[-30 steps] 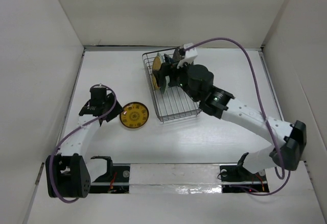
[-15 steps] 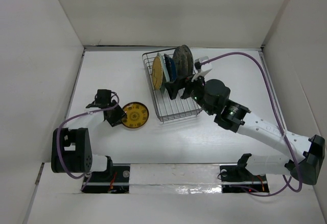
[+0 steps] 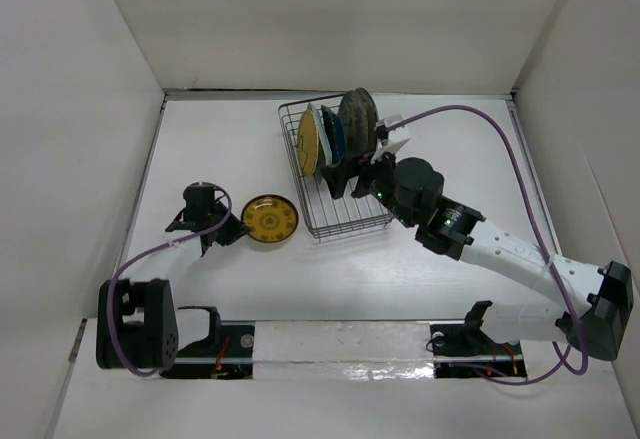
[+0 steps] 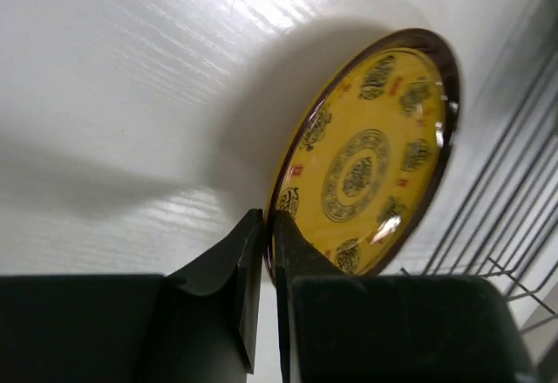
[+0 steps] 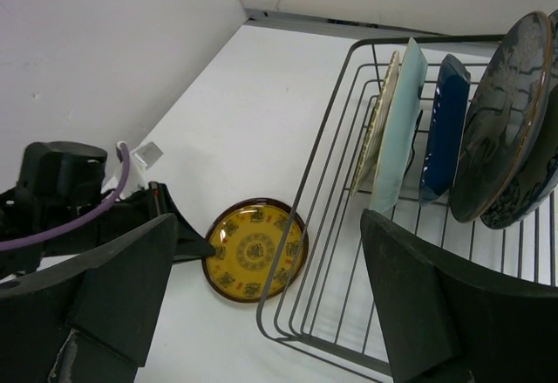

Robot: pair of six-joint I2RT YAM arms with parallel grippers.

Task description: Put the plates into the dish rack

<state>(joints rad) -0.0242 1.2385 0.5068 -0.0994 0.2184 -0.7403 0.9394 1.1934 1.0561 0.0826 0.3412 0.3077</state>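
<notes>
The dish rack (image 3: 350, 227) is set at the far middle of the table (image 3: 220, 139). Its tines are used to keep five plates (image 3: 335, 137) upright on edge at its far end (near slots bare). The small mandala plate (image 3: 270, 219) is found outside, just left of the rack's near corner. It is seemingly tipped up, since its left rim is pinched by the clenched left gripper (image 4: 268, 222). The right gripper (image 3: 388, 131) is held spread wide and empty at the rack's right side.

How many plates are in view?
6: five upright in the dish rack (yellow-tan, mint, navy, grey, another partly behind it); the mandala plate on the table in the left claw.
</notes>
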